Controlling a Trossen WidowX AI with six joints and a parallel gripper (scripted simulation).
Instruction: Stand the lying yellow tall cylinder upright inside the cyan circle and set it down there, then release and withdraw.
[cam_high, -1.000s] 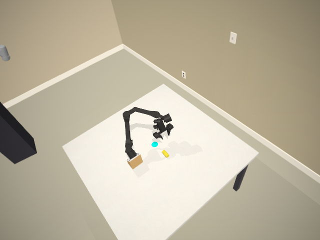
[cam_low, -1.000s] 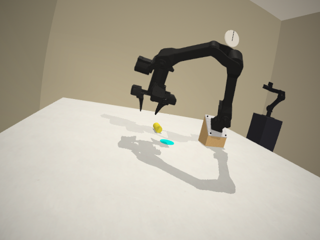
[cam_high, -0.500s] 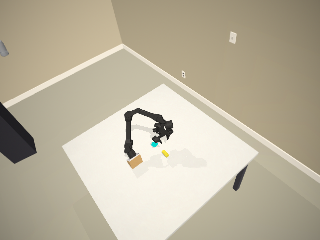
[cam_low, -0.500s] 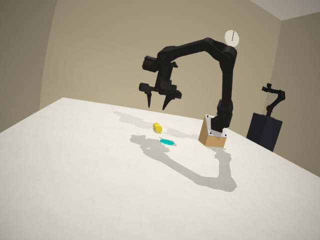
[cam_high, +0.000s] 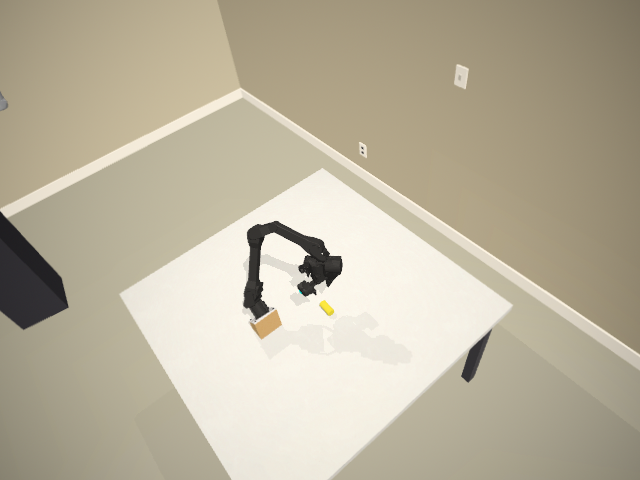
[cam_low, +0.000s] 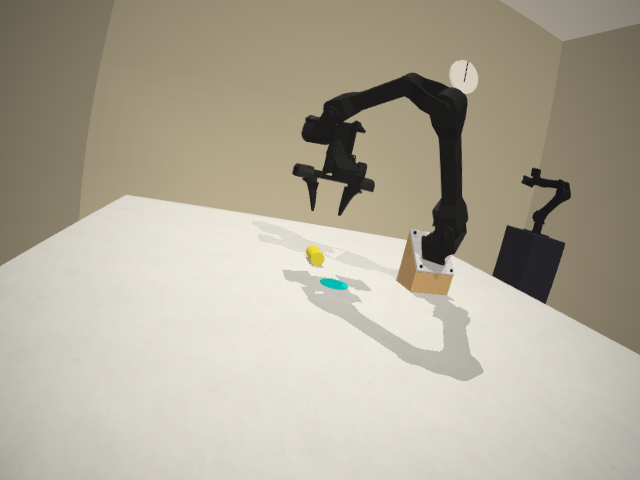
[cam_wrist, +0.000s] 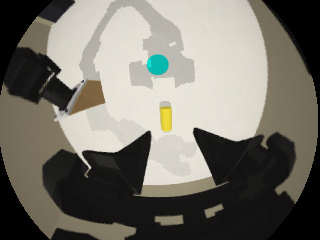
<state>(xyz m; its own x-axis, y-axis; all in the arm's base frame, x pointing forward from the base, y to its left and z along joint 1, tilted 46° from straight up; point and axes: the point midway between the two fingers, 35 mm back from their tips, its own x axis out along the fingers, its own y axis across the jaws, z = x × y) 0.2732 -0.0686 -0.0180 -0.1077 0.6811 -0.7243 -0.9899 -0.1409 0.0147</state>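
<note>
The yellow cylinder (cam_high: 326, 307) (cam_low: 314, 255) (cam_wrist: 166, 119) lies on its side on the table. The cyan circle (cam_low: 333, 284) (cam_wrist: 157, 65) is flat on the table near one end of the cylinder, with bare table between them. In the top view only a sliver of the circle shows past the gripper. My gripper (cam_high: 322, 289) (cam_low: 326, 212) (cam_wrist: 172, 132) is open and empty, with its fingers pointing down. It hangs well above the table and touches neither the cylinder nor the circle.
The white table (cam_high: 217, 382) (cam_low: 155, 372) bears the arm's wooden base block (cam_high: 267, 324) (cam_low: 433, 283) (cam_wrist: 91, 97), to one side of the cylinder and circle. Shadows of the arm fall across the table. A dark pedestal (cam_low: 528, 263) with another arm stands beyond the table.
</note>
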